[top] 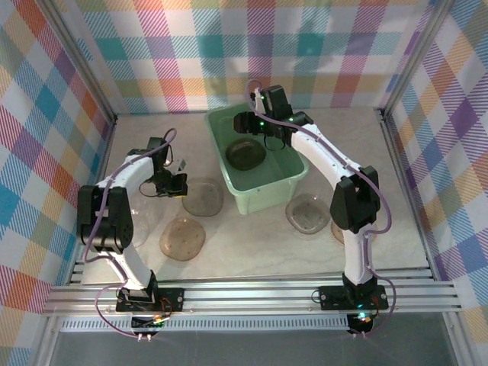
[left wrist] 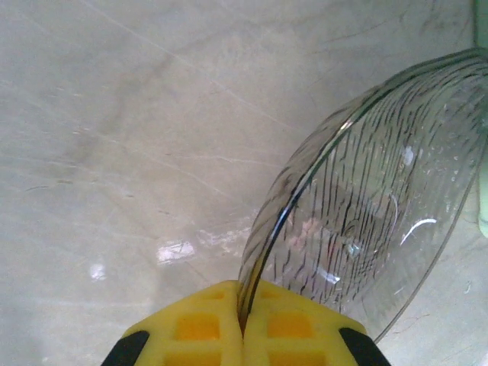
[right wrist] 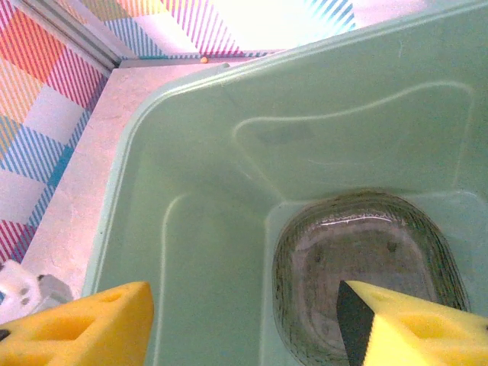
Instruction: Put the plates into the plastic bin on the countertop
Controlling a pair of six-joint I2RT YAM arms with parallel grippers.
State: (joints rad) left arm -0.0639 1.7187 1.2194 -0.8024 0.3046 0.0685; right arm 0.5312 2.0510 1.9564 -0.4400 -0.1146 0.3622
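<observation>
pinching the rim of one smoky plate [left wrist: 366,221], the left gripper [left wrist: 244,324] has its yellow pads [left wrist: 198,328] pressed together on that edge; the plate rises tilted from the pads, its far side close to the plastic bin [left wrist: 483,152]; from above, this held plate [top: 204,197] sits just left of the bin [top: 263,200] over the countertop [top: 252,252], with the left gripper [top: 174,183] on the side away from the bin; the right gripper [top: 259,126] hangs over the bin's far end, jaws standing wide with nothing between them; beneath it a second plate [right wrist: 366,274] lies flat on the bin's floor, apart from the right gripper [right wrist: 244,328]; a third plate [top: 183,239] rests on the countertop left of and nearer than the bin; a fourth plate [top: 307,213] lies just in front of its near right corner.
</observation>
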